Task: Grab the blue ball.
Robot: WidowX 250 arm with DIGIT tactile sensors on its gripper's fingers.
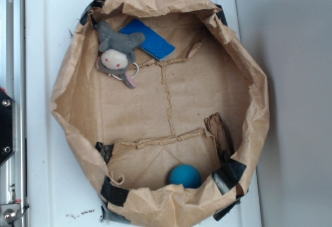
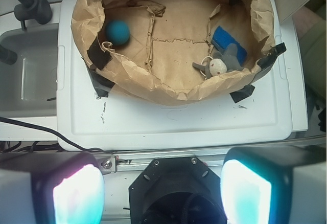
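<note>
Blue ball [image 1: 184, 176]: 5 o'clock in paper bag [image 1: 259, 102], against wall. End effector [image 2: 162, 193]: released, empty, well apart. Risk: fingers snag crumpled rim, ball rolls.

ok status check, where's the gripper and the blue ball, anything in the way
Gripper open, outside the paper bag, holding nothing. Blue ball loose on bag floor against the rim. Plush toy and blue rectangular piece at far side, not blocking.
</note>
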